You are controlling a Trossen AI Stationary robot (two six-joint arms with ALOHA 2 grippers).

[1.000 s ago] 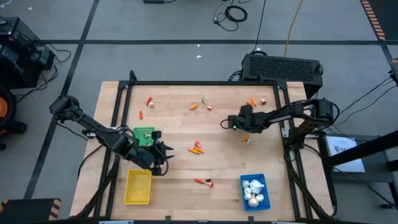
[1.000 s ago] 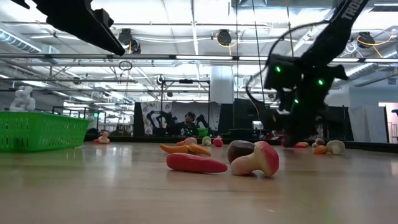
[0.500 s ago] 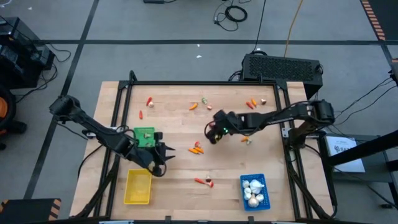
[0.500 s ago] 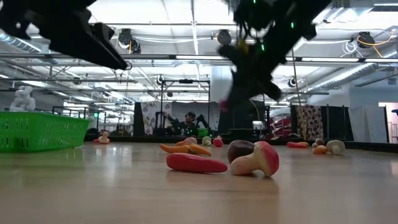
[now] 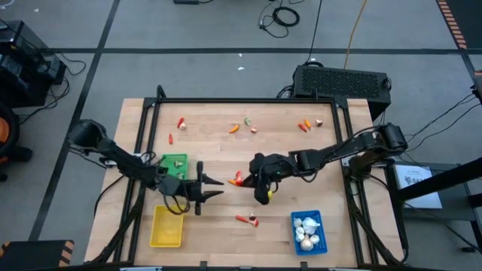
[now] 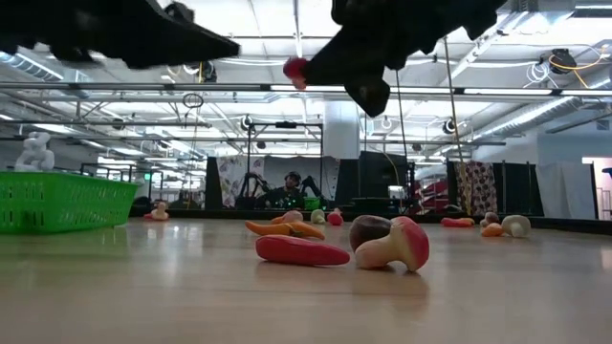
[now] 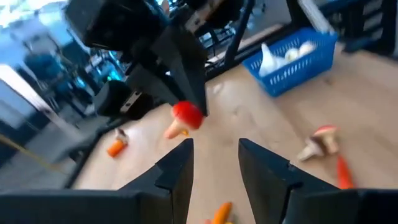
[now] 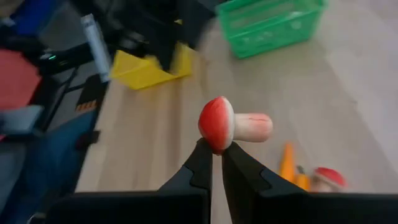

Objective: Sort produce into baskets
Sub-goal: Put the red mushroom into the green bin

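- right gripper (image 5: 242,181) swung over from the table's right side to the middle, carrying a little red-capped mushroom (image 8: 231,126)
- left gripper (image 5: 216,187) slid out toward it, away from the green basket (image 5: 174,162)

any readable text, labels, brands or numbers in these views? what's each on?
None readable.
White sheet on the floor right of the table: dark print, too small to read.
Black unit behind the table: no legible marking.
Baskets and produce: no lettering visible.
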